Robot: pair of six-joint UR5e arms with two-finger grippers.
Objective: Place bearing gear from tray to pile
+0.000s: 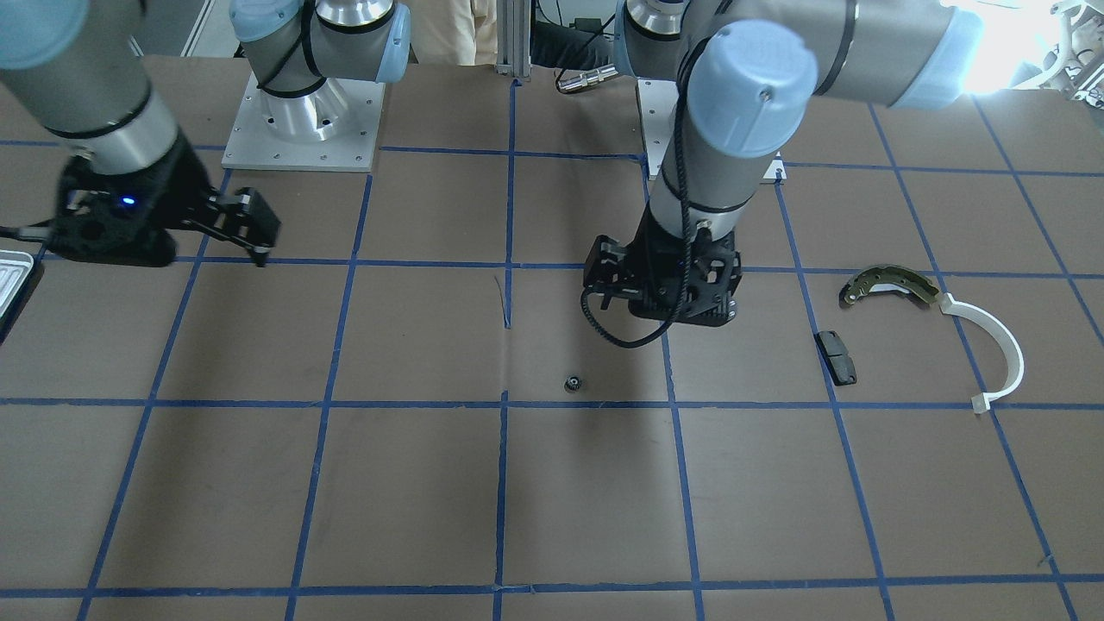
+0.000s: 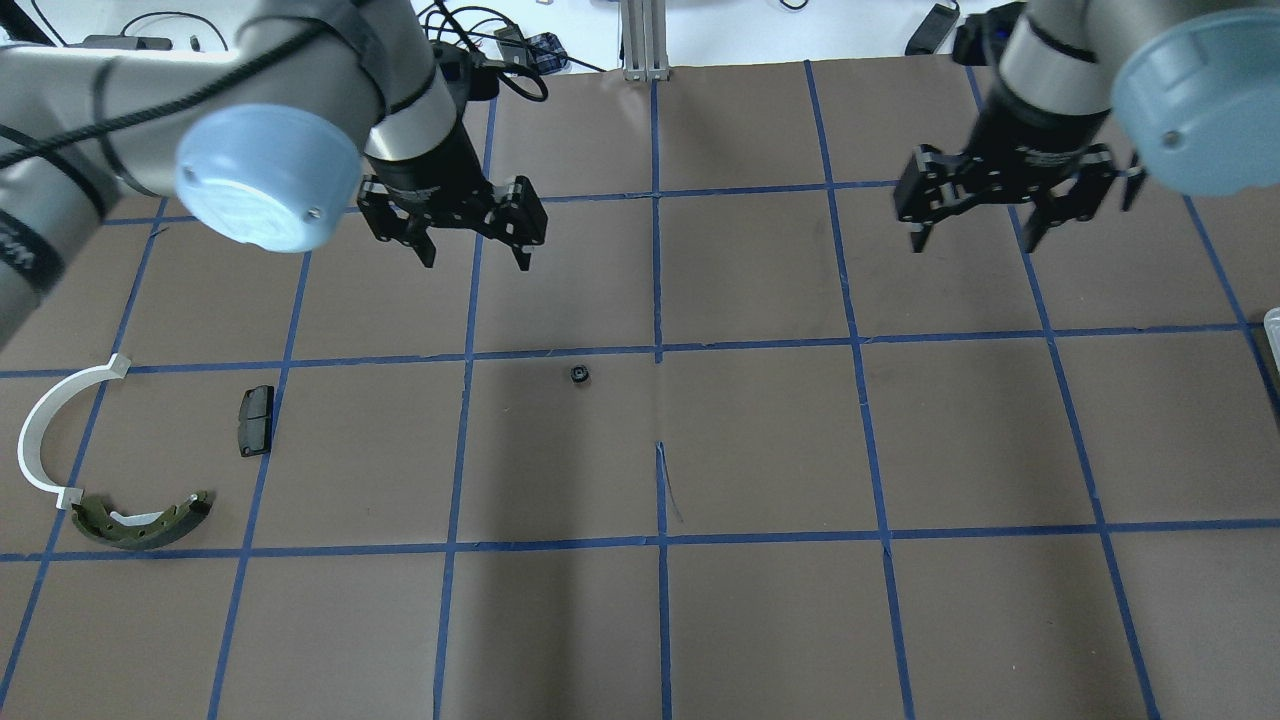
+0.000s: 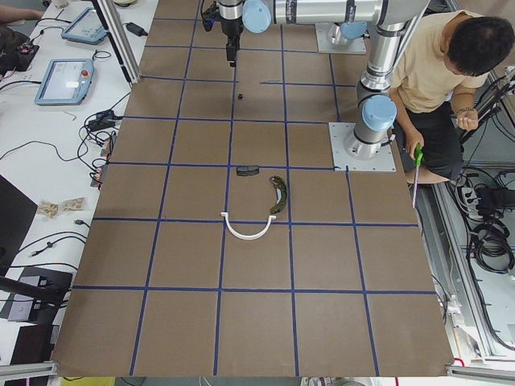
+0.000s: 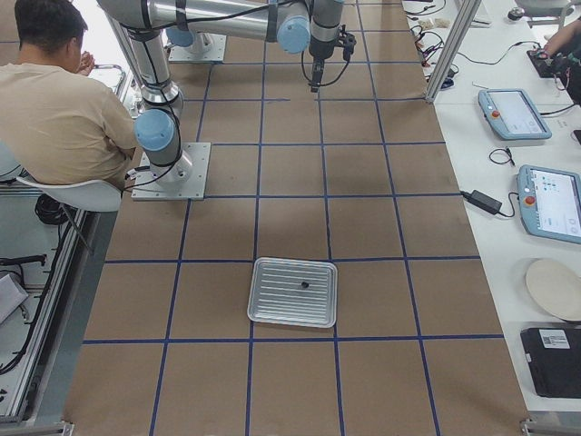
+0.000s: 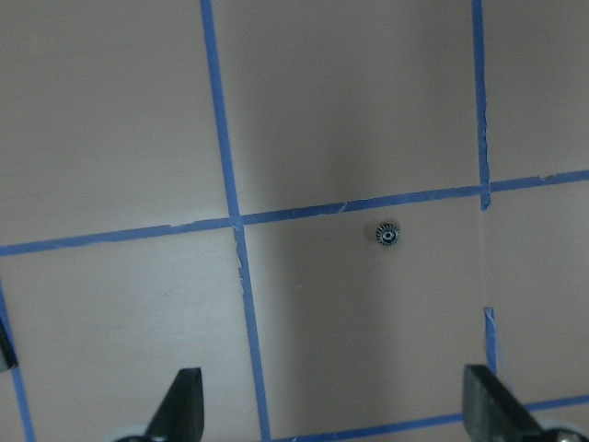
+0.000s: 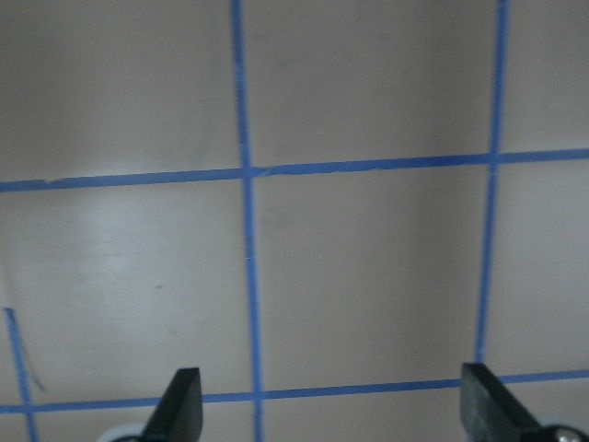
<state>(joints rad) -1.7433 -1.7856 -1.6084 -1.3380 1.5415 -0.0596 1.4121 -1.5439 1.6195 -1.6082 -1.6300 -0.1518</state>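
Observation:
A small black bearing gear (image 2: 579,375) lies on the brown table near the middle; it also shows in the left wrist view (image 5: 387,235). My left gripper (image 2: 478,262) hangs open and empty above the table, behind and left of the gear. My right gripper (image 2: 973,245) is open and empty over bare table at the right. The silvery tray (image 4: 272,304) lies at the table's right end and holds one small black piece (image 4: 304,284). The pile is at the left: an olive brake shoe (image 2: 140,522), a white arc (image 2: 45,440) and a black pad (image 2: 255,420).
Blue tape lines form a grid on the table. The arm bases stand on metal plates (image 1: 302,129) at the robot's side. A person in a beige shirt (image 3: 438,64) sits beside the table. Only the tray's edge (image 2: 1272,325) shows in the overhead view.

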